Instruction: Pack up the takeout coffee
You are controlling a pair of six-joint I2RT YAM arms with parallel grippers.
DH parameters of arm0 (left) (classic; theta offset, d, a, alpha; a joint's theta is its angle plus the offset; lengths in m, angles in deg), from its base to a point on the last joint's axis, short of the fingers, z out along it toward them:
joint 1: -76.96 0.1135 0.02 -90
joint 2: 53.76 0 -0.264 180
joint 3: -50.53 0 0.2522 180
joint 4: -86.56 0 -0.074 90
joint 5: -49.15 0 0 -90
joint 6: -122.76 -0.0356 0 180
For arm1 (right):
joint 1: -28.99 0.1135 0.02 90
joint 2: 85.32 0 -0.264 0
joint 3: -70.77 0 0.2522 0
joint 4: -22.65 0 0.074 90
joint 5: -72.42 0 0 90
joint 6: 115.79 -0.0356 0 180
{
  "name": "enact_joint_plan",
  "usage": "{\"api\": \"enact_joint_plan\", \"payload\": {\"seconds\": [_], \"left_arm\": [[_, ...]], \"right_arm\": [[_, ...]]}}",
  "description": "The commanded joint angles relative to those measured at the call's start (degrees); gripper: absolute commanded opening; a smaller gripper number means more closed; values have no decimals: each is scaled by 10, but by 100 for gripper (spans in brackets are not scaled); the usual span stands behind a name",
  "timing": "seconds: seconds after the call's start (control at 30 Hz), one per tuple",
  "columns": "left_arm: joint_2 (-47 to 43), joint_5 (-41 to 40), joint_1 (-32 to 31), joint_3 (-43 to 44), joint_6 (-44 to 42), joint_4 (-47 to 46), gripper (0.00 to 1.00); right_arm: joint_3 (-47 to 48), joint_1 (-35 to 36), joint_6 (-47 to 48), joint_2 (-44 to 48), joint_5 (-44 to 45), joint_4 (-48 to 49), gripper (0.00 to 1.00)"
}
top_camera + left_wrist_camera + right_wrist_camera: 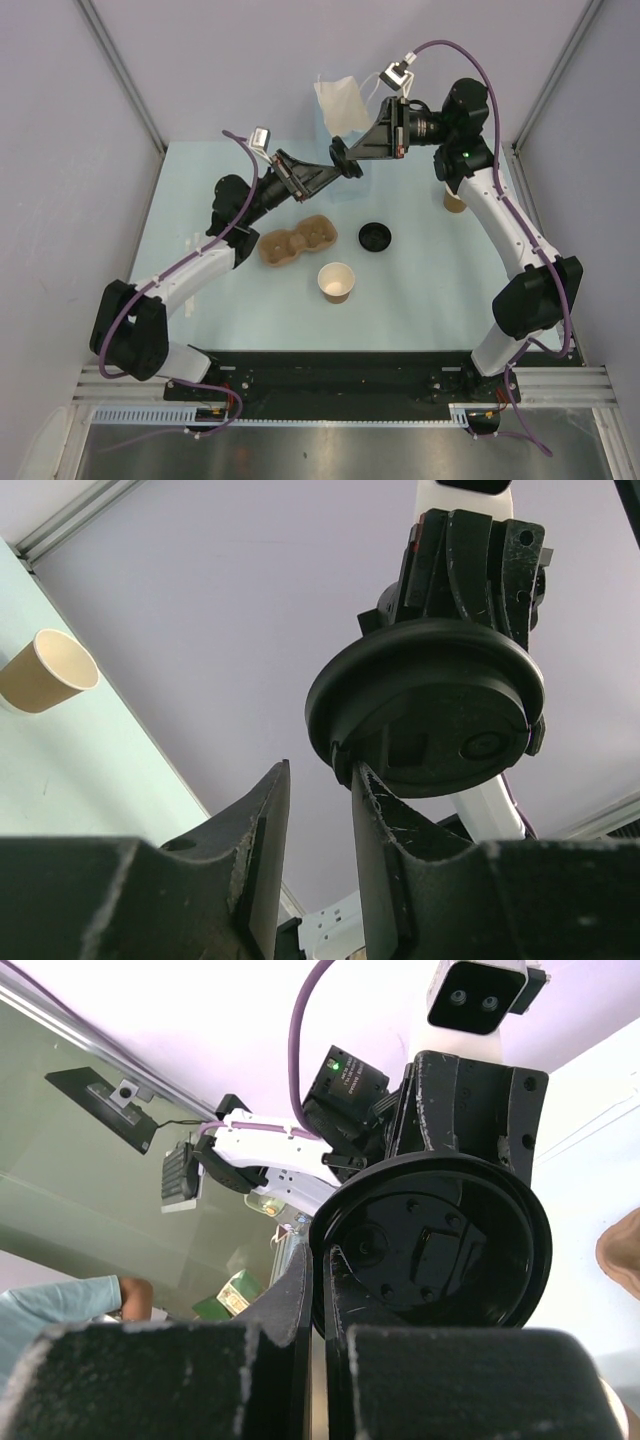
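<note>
A lidless tan paper cup (336, 281) of the takeout coffee stands upright on the table. One black lid (375, 237) lies flat behind it. A second black lid (430, 1240) hangs in the air at the back, on edge, with my right gripper (318, 1260) shut on its rim. My left gripper (320, 770) faces it from the other side. Its jaws stand apart, and the right fingertip (365, 780) touches the lid's (425, 710) lower rim. In the top view both grippers (335, 165) (352, 150) meet at that lid (343, 157) in front of the bag.
A brown pulp carrier (297, 243) lies left of the table lid. Another tan cup (453, 200) (45, 670) stands at the right, half hidden by my right arm. The pale bag (340, 105) stands at the back wall. Grey walls close in both sides.
</note>
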Motion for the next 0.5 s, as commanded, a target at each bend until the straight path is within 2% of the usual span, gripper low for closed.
{"api": "enact_joint_plan", "payload": {"seconds": [0.0, 0.47], "left_arm": [[2, -5, 6, 2, 9, -45, 35], [-5, 3, 7, -1, 20, -93, 28]], "right_arm": [[20, 7, -6, 3, -4, 22, 0], [0, 15, -27, 3, -6, 39, 0]]}}
